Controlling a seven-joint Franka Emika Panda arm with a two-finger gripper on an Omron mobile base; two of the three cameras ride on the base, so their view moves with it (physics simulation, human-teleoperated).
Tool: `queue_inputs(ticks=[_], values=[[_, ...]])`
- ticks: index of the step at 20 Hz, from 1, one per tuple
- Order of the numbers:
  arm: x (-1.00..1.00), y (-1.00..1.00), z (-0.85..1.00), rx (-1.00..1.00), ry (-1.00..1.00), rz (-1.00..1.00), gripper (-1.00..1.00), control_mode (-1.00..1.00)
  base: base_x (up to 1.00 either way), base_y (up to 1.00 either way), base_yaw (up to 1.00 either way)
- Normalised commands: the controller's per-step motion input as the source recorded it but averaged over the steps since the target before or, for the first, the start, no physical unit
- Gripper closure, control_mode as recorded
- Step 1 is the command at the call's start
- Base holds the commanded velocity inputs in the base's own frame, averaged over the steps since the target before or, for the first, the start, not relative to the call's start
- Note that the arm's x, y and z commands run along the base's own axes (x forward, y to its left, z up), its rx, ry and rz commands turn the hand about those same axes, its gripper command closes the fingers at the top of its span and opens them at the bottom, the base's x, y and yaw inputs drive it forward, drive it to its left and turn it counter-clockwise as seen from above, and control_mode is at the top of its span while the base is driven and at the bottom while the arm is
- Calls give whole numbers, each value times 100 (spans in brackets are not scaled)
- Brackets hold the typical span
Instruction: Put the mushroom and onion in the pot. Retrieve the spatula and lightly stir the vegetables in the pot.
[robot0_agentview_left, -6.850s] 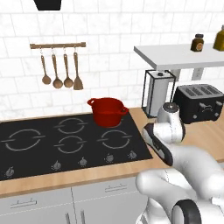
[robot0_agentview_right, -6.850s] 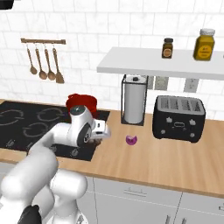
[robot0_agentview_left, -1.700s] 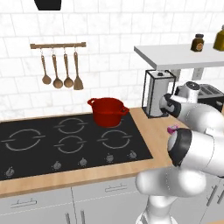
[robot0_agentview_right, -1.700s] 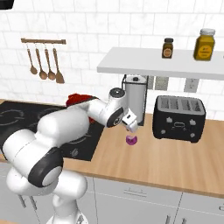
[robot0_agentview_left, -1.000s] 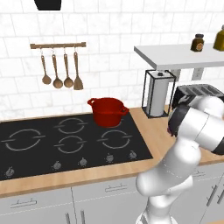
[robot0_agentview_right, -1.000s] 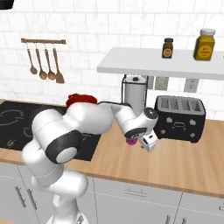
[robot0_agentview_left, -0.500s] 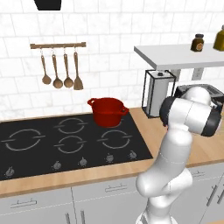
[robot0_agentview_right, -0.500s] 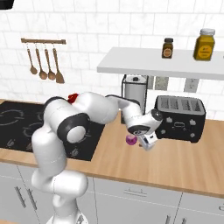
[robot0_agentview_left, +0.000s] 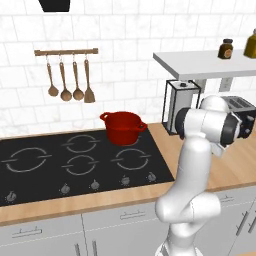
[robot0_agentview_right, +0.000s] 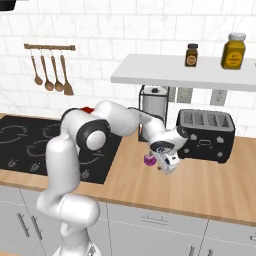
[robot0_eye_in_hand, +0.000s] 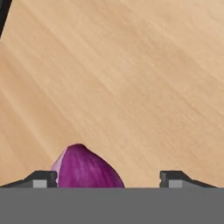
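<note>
The onion (robot0_eye_in_hand: 83, 168) sits on the wooden desk (robot0_eye_in_hand: 131, 78), a smooth purple ball with a slightly pointed top, and in the hand view it lies between the two dark fingertips but hard against the left one, not centred. In the right base view you see the onion (robot0_agentview_right: 149, 159) just in front of the tall steel canister (robot0_agentview_right: 153, 112) and left of the black toaster (robot0_agentview_right: 206, 134), with the gripper (robot0_agentview_right: 164, 163) right beside it. The jaws stand wide apart and have hold of nothing.

Your risk here is that offset: if you close now, I judge the left fingertip would meet the onion first and nudge it across the slick grain of the desk, or the round glossy skin could squirt out sideways. Shift toward the onion before closing. Coming down too hard could also roll it toward the toaster.

The pot (robot0_agentview_left: 123, 128), glossy red and squat, waits well apart on the black hob (robot0_agentview_left: 75, 160). The wooden spatula (robot0_agentview_left: 89, 80) hangs on the wall rail (robot0_agentview_left: 66, 51) beside the spoons.
</note>
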Motion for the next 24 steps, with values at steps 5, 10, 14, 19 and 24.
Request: queue_inputs(ticks=[5, 10, 14, 19, 24], values=[[4, 36, -17, 1, 5, 0, 100, -100, 0, 0, 0], [-26, 47, 0, 0, 0, -2, 100, -100, 0, 0, 0], [-41, 45, 51, -1, -10, -3, 100, -100, 0, 0, 0], [-28, 67, 100, -14, -26, 0, 100, -100, 0, 0, 0], [-6, 100, 100, -29, -19, 1, 100, -100, 0, 0, 0]])
